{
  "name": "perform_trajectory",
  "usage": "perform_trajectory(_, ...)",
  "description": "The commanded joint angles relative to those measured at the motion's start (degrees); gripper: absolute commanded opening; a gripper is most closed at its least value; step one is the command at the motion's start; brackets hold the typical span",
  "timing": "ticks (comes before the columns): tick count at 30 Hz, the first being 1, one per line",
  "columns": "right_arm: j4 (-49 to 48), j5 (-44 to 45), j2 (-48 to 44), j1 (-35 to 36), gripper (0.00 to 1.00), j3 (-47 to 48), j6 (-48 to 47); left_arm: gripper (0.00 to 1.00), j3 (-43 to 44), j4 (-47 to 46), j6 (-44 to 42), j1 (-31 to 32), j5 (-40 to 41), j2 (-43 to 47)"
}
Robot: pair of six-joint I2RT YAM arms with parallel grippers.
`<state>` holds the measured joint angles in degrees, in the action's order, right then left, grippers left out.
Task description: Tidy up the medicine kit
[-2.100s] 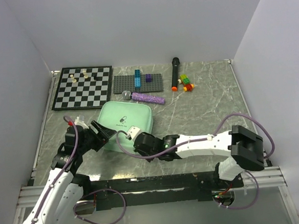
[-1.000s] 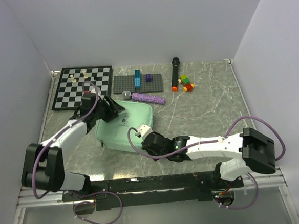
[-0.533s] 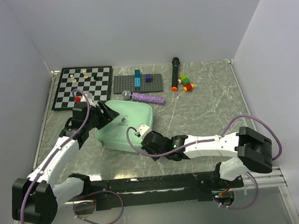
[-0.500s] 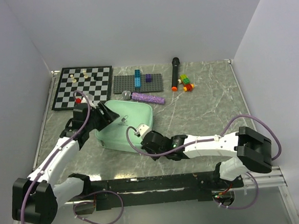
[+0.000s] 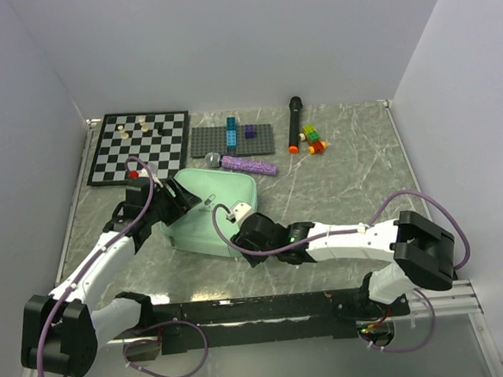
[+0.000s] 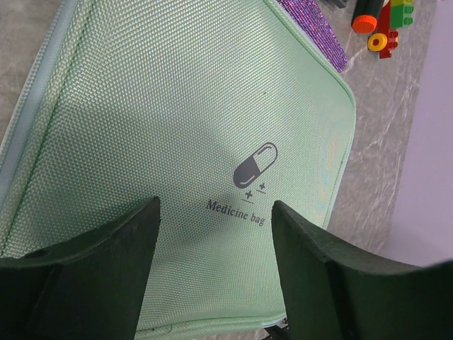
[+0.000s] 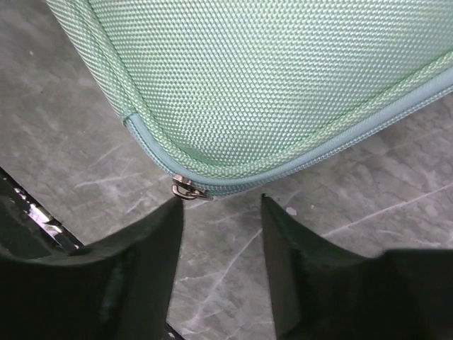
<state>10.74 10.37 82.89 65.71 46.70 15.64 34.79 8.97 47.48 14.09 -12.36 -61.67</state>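
Note:
The medicine kit (image 5: 214, 210) is a mint-green zip case lying closed on the table, pill logo (image 6: 255, 164) on its lid. My left gripper (image 5: 177, 204) hovers over the kit's left part. In the left wrist view it (image 6: 214, 212) is open, with the lid (image 6: 177, 120) filling the gap between its fingers and nothing held. My right gripper (image 5: 236, 221) is at the kit's near right corner. In the right wrist view it (image 7: 221, 205) is open just short of the zip edge (image 7: 269, 78). The metal zipper pull (image 7: 185, 191) sits by its left fingertip, free.
Along the back stand a black-and-white chessboard (image 5: 140, 144) and a grey studded plate (image 5: 231, 140) with bricks. A purple glittery stick (image 5: 248, 164) lies just behind the kit. A black microphone (image 5: 294, 123) and coloured bricks (image 5: 314, 139) lie further right.
The right gripper was shut and now stands open at the kit's near corner. The left arm has moved a little farther back at the kit's left side.

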Motion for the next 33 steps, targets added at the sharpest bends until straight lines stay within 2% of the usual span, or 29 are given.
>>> perform_trajectory(1, -3.53, -0.79, -2.82, -0.32, 0.59, 1.38, -0.26, 0.7, 0.72, -0.01, -0.02, 0.24, -0.82, -0.12)
perform_trajectory(7, -3.97, -1.4, -2.56, -1.46, 0.62, 1.73, -0.43, 0.7, 0.2, 0.08, 0.24, 0.15, -0.82, 0.76)
perform_trajectory(18, -6.88, -5.98, -0.46, -5.07, 0.51, 2.34, -1.4, 0.69, -0.59, 0.26, 0.86, 0.24, -1.18, 1.64)
perform_trajectory(21, -6.87, -6.5, 0.34, -5.16, 0.4, 2.7, -1.49, 0.69, -0.68, 0.96, 1.03, 0.15, -1.26, 2.52)
perform_trajectory(26, -6.35, -6.15, 0.08, -5.16, 0.14, 2.52, -1.14, 0.69, -0.77, 2.45, 1.03, 0.24, -1.17, 4.62)
perform_trajectory(28, -5.47, -5.45, -0.45, -5.16, 0.0, 2.35, -0.79, 0.69, -0.86, 3.24, 1.03, 0.24, -1.09, 5.59)
perform_trajectory(33, -3.37, -3.08, -0.89, -5.07, 0.0, 2.26, -0.52, 0.69, -1.04, 6.92, 2.17, 0.24, 0.05, 9.28)
